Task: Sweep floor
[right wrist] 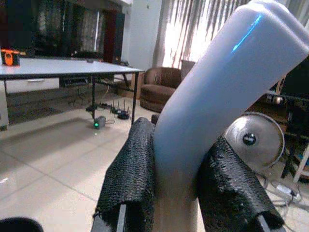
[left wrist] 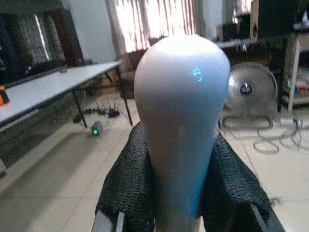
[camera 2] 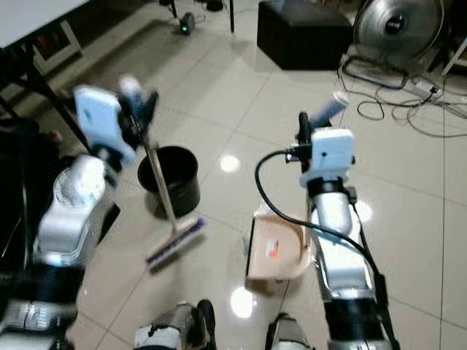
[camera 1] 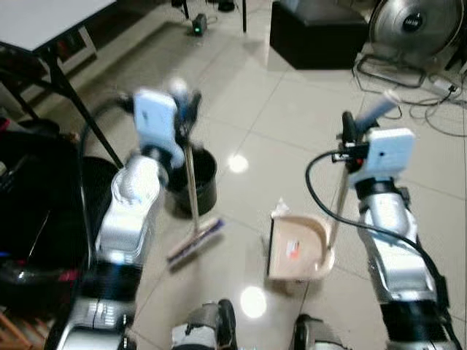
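Floor (camera 1: 277, 109) carries the bucket (camera 1: 197, 179) in our eye views; wrist views show our left gripper (left wrist: 181, 193) clamping the broom (camera 1: 191, 197), right gripper (right wrist: 186, 193) clamping the dustpan (camera 1: 295, 248) handle.

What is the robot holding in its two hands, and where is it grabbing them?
The left gripper holds the wooden-handled broom by its pale grip. The right gripper holds the beige plastic dustpan by its handle top.

Glossy pale tiled floor (camera 1: 292, 117), black bucket (camera 1: 197, 179) left of centre, broom head (camera 1: 195, 240) resting on tiles just below it, beige dustpan (camera 1: 295, 251) at lower centre, fan (camera 1: 416, 29) and loose cables (camera 1: 430, 102) upper right, black box (camera 1: 317, 33) at top.
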Robot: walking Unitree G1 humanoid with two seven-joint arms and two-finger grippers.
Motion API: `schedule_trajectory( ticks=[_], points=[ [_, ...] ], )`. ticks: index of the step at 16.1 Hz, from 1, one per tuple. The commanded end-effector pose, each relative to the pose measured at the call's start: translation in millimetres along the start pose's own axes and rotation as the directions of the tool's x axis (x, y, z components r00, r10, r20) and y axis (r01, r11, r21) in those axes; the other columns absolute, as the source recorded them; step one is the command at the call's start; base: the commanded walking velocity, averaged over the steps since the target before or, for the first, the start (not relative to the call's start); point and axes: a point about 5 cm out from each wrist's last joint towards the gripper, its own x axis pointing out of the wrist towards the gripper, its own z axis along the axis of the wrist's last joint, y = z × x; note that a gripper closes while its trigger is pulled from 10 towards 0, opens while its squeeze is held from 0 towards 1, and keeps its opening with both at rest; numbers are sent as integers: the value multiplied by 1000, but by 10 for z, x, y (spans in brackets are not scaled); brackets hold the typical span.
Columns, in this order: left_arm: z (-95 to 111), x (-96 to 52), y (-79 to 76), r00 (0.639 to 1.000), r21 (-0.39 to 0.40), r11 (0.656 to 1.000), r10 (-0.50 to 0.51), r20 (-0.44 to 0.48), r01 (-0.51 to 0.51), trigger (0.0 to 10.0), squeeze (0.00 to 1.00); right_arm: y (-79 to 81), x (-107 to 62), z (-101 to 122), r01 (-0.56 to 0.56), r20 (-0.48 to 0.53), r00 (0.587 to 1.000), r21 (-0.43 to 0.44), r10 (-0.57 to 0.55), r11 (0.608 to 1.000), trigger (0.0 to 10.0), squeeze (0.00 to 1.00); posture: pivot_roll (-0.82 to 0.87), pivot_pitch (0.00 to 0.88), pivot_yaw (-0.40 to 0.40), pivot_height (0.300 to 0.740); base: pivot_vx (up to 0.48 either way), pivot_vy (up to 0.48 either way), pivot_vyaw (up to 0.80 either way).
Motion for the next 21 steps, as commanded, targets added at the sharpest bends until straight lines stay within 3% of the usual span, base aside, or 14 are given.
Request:
schedule_trajectory(
  ticks=[1,8,17,19,21],
  points=[
    [34,-25,-47,1000,22,1000,-9,13,9,10000,0,-46,-4,106,-2,21,1000,-15,2,1000,10000,0,-30,124,101,740,0,0,0],
    [-27,-186,-289,999,-21,999,-35,-34,34,10000,0,-93,-168,219,15,-55,998,1,-15,1000,10000,0,-41,133,105,740,177,0,0],
    [-22,-194,-279,998,-47,998,-33,-48,30,10000,0,-101,-210,222,26,-92,995,0,-26,1000,10000,0,-36,132,105,740,354,0,0],
    [-31,-197,-304,998,-59,997,-43,-51,40,10000,0,-134,-225,223,49,-95,994,34,-46,998,10000,0,-39,129,107,740,358,0,0],
    [-36,-189,-323,997,-65,997,-49,-52,45,10000,0,-156,-238,220,64,-99,993,47,-59,997,10000,0,-46,123,112,740,360,0,-800]
  ],
)
